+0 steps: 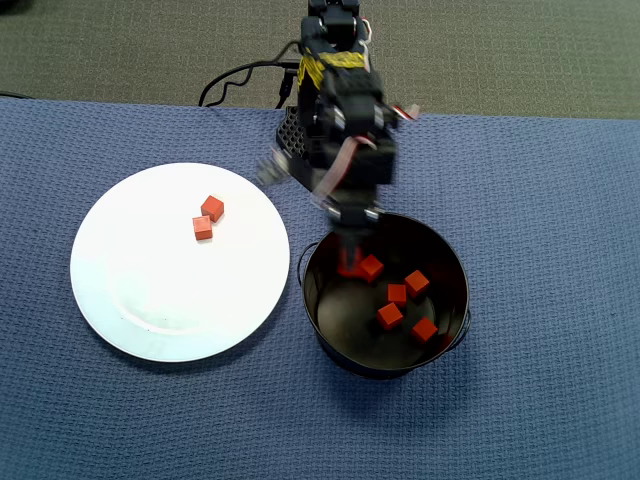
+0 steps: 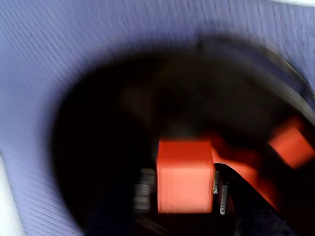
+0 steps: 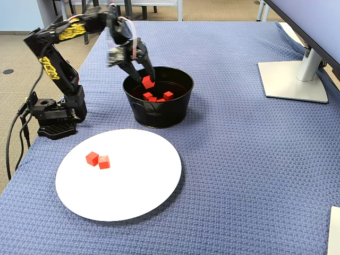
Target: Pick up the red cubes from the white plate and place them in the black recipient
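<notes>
My gripper (image 3: pixel 146 74) is letting go of a red cube (image 3: pixel 148 82) and hangs over the near-left part of the black recipient (image 3: pixel 159 114). In the blurred wrist view the cube (image 2: pixel 184 177) sits between the jaws above the pot's dark inside. From overhead, the gripper (image 1: pixel 350 262) mostly hides that cube. Several red cubes (image 1: pixel 397 293) lie on the floor of the recipient (image 1: pixel 318 318). Two red cubes (image 1: pixel 207 218) rest side by side on the white plate (image 1: pixel 150 320), left of the pot in the overhead view.
The arm's base (image 3: pixel 53 117) stands on the blue cloth behind the plate, with cables (image 1: pixel 235 80) running off the table's edge. A monitor stand (image 3: pixel 295 79) sits at the far right of the fixed view.
</notes>
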`<state>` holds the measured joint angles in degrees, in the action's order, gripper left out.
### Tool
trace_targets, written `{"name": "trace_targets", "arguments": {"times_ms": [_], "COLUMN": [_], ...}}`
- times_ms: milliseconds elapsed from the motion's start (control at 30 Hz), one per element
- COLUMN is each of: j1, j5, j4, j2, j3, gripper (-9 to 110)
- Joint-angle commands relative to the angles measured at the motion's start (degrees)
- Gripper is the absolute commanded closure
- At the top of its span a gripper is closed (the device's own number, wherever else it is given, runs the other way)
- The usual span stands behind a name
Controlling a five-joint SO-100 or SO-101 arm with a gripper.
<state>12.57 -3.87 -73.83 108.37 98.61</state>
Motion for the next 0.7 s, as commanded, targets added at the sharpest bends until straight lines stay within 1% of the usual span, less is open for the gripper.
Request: {"name": "trace_targets", "arguments": {"times_ms": [0, 67, 133, 267, 367, 467, 633, 667], "j1": [5.54, -1.58, -10.72, -30.67, -42.54, -49.75, -56.43, -57.22], "j5": [5.89, 8.00, 13.18, 29.09, 42.01, 54.05, 79.54, 82.09], "j4": [-3.43, -5.62, -7.91, -8.70, -3.60, 2.55, 2.29, 3.16], "j2": [-2.99, 0.18, 1.93, 3.60, 2.11, -0.79, -6.42, -7.56], "j3": [-4.75, -6.06, -7.03, -3.43, 1.49, 5.62, 6.24, 5.54], "gripper": [61, 65, 71, 74, 74, 73, 73, 73]}}
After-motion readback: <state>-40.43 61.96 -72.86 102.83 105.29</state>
